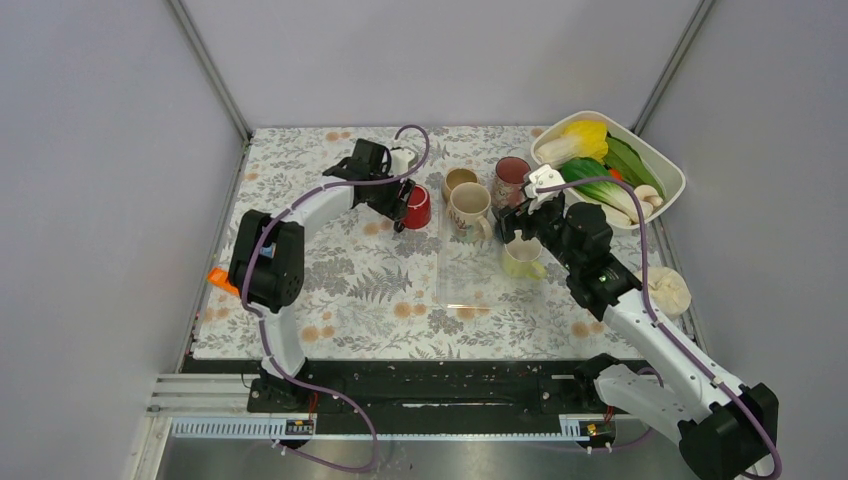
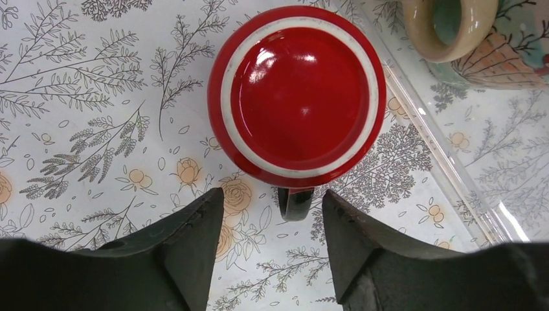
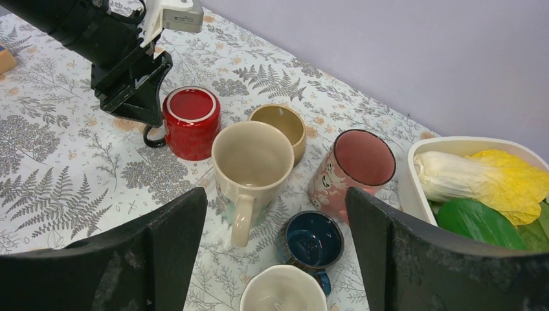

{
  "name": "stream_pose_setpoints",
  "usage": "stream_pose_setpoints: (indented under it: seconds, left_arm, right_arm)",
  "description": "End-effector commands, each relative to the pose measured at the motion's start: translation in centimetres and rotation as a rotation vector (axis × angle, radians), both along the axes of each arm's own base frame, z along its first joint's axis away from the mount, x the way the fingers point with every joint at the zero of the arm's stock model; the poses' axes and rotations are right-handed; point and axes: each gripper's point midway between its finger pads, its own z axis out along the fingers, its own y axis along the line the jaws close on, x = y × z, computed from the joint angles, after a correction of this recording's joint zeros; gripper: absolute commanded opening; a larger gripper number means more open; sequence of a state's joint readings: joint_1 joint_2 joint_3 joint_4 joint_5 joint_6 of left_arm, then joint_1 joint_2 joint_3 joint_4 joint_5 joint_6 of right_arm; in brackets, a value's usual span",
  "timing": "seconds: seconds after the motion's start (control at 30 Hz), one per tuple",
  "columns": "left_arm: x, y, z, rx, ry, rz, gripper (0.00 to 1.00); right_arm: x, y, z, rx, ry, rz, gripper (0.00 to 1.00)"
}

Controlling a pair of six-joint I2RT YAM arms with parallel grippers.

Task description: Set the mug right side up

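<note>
Your red mug [image 2: 296, 97] sits bottom-up on the floral table [image 2: 78, 129]. Your left gripper [image 2: 272, 197] is partly open right beside it, and the mug's dark handle [image 2: 296, 202] pokes into the gap between the fingers, not pinched.

the red mug [image 2: 296, 97], centre of the left wrist view, has a white ring on its glossy base and a black handle [image 2: 295, 202]. the surface [image 2: 97, 129] is white with grey ferns and pale orange flowers. lower in the right wrist view sit a cream mug [image 3: 251, 159] and a dark blue cup [image 3: 312, 238].
</note>
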State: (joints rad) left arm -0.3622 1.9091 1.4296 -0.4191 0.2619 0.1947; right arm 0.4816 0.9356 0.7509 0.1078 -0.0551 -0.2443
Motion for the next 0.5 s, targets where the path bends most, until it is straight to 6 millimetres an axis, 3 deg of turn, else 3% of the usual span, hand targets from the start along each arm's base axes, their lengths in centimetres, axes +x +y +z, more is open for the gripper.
stream_pose_setpoints:
  seconds: [0.0, 0.17, 0.3, 0.47]
  left_arm:
    - [1.6, -0.3, 1.3, 0.006, -0.045, 0.013, 0.58]
    - [1.6, -0.6, 0.8, 0.008, -0.027, 0.007, 0.50]
    - [1.5, -0.8, 0.4, 0.013, -0.013, 0.003, 0.56]
    - [1.5, -0.9, -0.1, 0.016, -0.002, 0.003, 0.54]
  right_arm:
    - [0.0, -0.2, 2.0, 0.050, -0.059, 0.000, 0.87]
    - [0.1, -0.3, 1.7, 0.053, -0.053, -0.005, 0.87]
    - [0.2, -0.4, 1.7, 0.055, -0.052, -0.007, 0.87]
    - [0.3, -0.5, 1.5, 0.054, -0.047, -0.012, 0.87]
